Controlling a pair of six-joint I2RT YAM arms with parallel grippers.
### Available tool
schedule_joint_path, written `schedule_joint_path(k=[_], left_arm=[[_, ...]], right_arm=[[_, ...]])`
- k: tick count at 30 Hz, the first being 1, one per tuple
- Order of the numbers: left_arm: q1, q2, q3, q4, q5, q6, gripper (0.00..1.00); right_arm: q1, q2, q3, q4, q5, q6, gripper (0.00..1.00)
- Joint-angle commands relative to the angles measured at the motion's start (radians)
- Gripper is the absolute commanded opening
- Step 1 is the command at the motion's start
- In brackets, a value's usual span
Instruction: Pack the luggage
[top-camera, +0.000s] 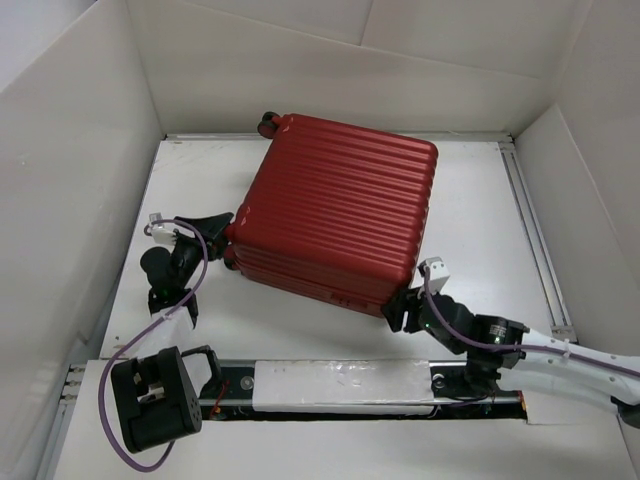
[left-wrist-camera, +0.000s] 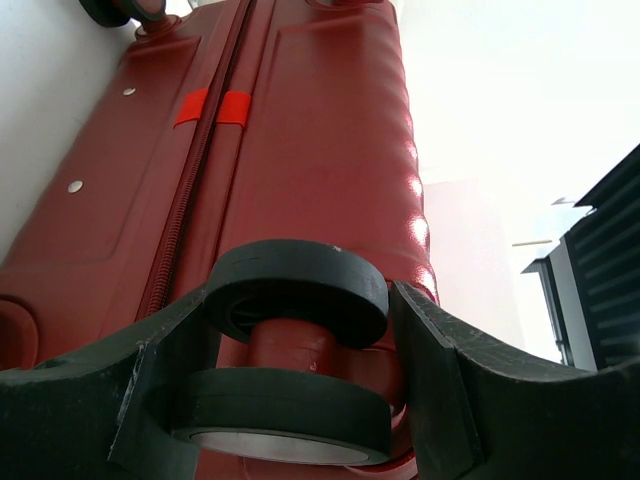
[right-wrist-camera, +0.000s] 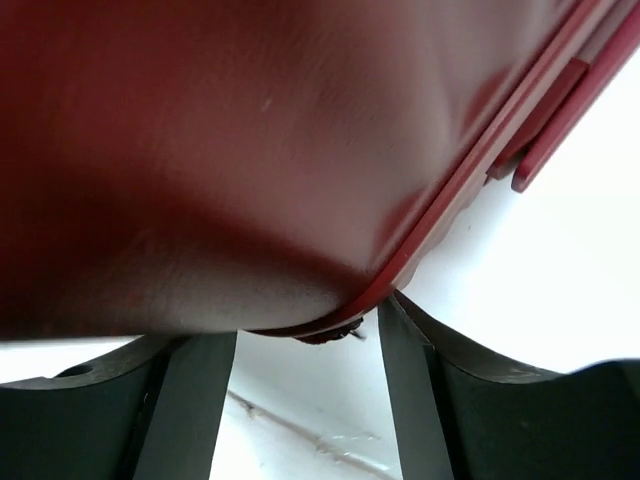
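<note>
Left gripper (left-wrist-camera: 303, 300) clasped a twin wheel (left-wrist-camera: 300, 285) at the left corner of the luggage (top-camera: 335, 215). Its fingers (left-wrist-camera: 150, 370) sat against either side of the two black discs on their red axle. Right gripper (right-wrist-camera: 310, 322) stood open at a middling width at the case's lower-right corner. The rounded shell edge hung just above the gap, and white table (top-camera: 470, 200) showed between the fingers (right-wrist-camera: 190, 400).

One dark-red ribbed suitcase lay shut and flat at centre frame in the overhead view, turned slightly askew. A second wheel (top-camera: 268, 122) was visible at its upper-left corner. Along the side seam, in the left wrist view, sat two orange-red tabs (left-wrist-camera: 215, 106) and two small silver rivets (left-wrist-camera: 75, 186).

Two purple cables (top-camera: 108, 375) trailed from the arms. White walls (top-camera: 70, 150) boxed the table on three sides, the far one near the case at the top. A black block (top-camera: 155, 402) sat at lower left beside the mounting rail (top-camera: 330, 385).
</note>
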Motion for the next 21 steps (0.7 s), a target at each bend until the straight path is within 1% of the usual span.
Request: schedule_joint_path(k=[1, 3, 6, 8, 9, 11, 13, 15, 17, 18, 19, 21], left_arm=[[-0.010, 0.012, 0.019, 0.003, 0.023, 0.094, 0.00], [-0.010, 0.012, 0.010, 0.003, 0.023, 0.103, 0.00], [-0.010, 0.012, 0.000, 0.003, 0.023, 0.103, 0.00], [-0.010, 0.012, 0.000, 0.003, 0.023, 0.103, 0.00], [-0.010, 0.003, 0.000, 0.003, 0.023, 0.103, 0.00], [-0.019, 0.003, -0.011, 0.003, 0.023, 0.112, 0.00], [-0.043, -0.006, -0.011, 0.003, 0.013, 0.112, 0.00], [-0.056, -0.016, -0.011, 0.003, -0.007, 0.121, 0.00], [-0.056, -0.034, -0.022, 0.003, -0.007, 0.121, 0.00], [-0.056, -0.034, -0.033, 0.003, -0.007, 0.121, 0.00], [-0.056, -0.043, -0.033, 0.003, -0.007, 0.133, 0.00], [-0.056, -0.052, -0.042, -0.007, -0.007, 0.144, 0.00]], right_arm=[[-0.004, -0.023, -0.035, 0.197, 0.044, -0.146, 0.62], [-0.004, -0.068, -0.070, 0.226, 0.044, -0.169, 0.56], [-0.004, -0.117, -0.101, 0.247, 0.069, -0.169, 0.35], [-0.004, -0.117, -0.125, 0.259, 0.092, -0.169, 0.30], [-0.004, -0.117, -0.125, 0.260, 0.092, -0.169, 0.22], [-0.004, -0.117, -0.125, 0.260, 0.121, -0.159, 0.13], [-0.004, -0.082, -0.115, 0.273, 0.132, -0.146, 0.00], [0.007, -0.059, -0.115, 0.302, 0.132, -0.146, 0.00], [0.027, -0.021, -0.101, 0.356, 0.046, -0.168, 0.00], [0.057, -0.005, -0.083, 0.356, 0.011, -0.168, 0.00], [0.079, 0.013, -0.014, 0.332, -0.094, -0.145, 0.00], [0.148, 0.097, 0.061, 0.318, -0.219, -0.128, 0.00]])
